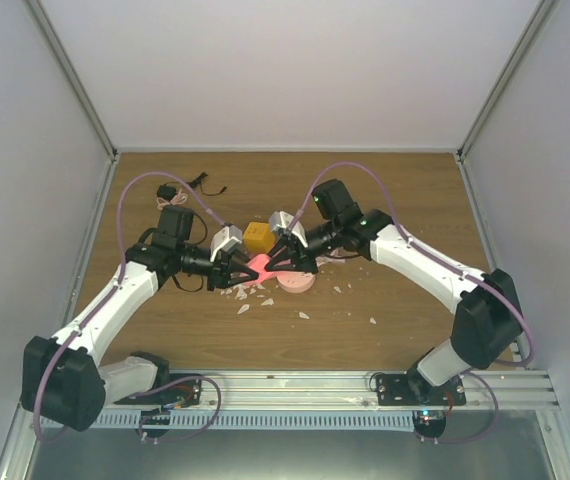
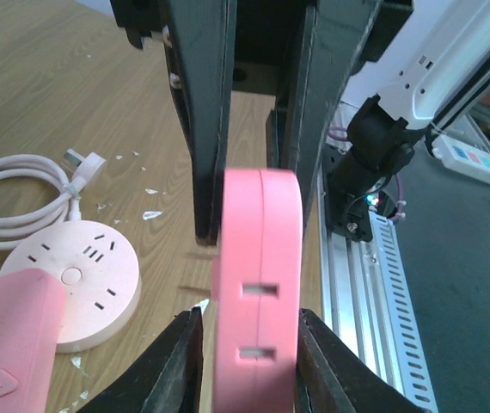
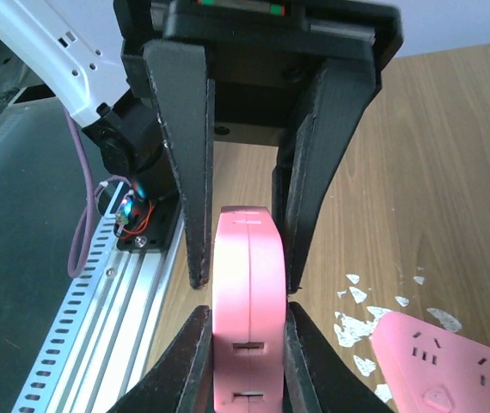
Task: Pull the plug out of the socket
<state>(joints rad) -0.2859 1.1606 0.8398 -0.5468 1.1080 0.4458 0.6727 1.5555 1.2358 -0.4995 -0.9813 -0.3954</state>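
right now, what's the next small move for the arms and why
Probably close the left jaws, then open the right jaws and back off slightly while the left jaws hold. Only the right pair is clamped on the pink socket, held edge-up; the left pair is still open around it, so it must grip before the right lets go. Nothing sits in the slots facing either wrist camera.

Left gripper (image 2: 252,325), its fingers at the lower edge, stands open around the flat pink socket (image 2: 258,232), seen edge-on with two slots facing the camera. The black fingers (image 2: 204,129) of the right gripper (image 2: 252,206) flank its far end. To the left, a round pink power strip (image 2: 73,275) and coiled pale cable (image 2: 13,198) lie on the wooden table (image 2: 39,86), with a blurred pink block (image 2: 9,344) in the lower left corner.
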